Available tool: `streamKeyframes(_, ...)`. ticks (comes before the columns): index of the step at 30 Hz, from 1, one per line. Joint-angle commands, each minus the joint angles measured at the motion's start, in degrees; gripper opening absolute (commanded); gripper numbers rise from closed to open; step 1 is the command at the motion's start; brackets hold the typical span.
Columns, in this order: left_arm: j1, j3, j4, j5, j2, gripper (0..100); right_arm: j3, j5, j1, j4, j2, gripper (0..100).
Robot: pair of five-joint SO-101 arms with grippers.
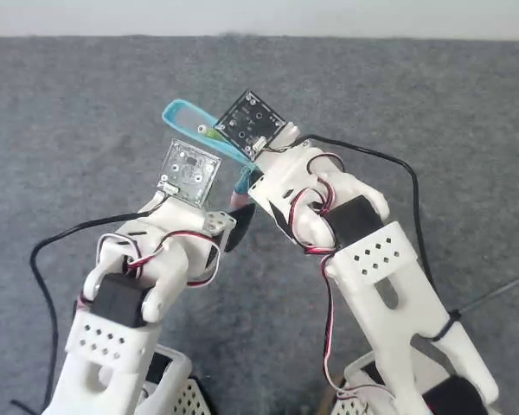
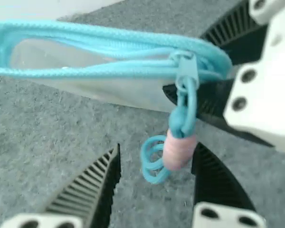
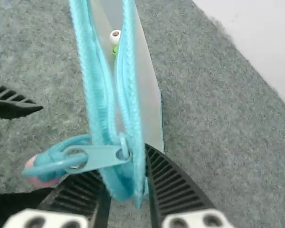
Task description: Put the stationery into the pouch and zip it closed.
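My left arm's black ribbed fingers (image 2: 97,185) gape wide with nothing in them; the pink tab (image 2: 178,149) on its turquoise cord loop (image 2: 152,164) hangs between them from the turquoise zip slider (image 2: 186,66). My right arm's fingers (image 3: 173,185) are pinched on the slider end of the clear plastic pouch (image 3: 147,95), held edge-up above the grey carpeted worktop (image 1: 432,104). Beyond the slider the zip bands (image 3: 92,71) stand apart, a white-and-green pen tip (image 3: 115,42) inside

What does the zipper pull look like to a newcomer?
Over the grey table, a clear pouch with turquoise trim is held up. At its end clamped by the right gripper, the zipper pull dangles: a turquoise cord with a pink bead, the only pink thing.
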Motion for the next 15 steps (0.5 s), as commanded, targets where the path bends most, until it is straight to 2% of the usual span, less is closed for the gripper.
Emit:
streamKeyframes(1,0.5,0.9,-5.2,2.5,-0.6,23,-2.3,-0.4,0.7,0.0,0.5,0.7)
streamKeyframes(11,0.1,0.9,-5.6,2.5,-1.1,2,3.3,-0.3,0.8,-1.9,0.6,0.7)
streamKeyframes(15,-0.4,-1.0,-3.4,2.1,-1.1,1,7.6,-0.2,0.8,-5.4,0.6,0.7)
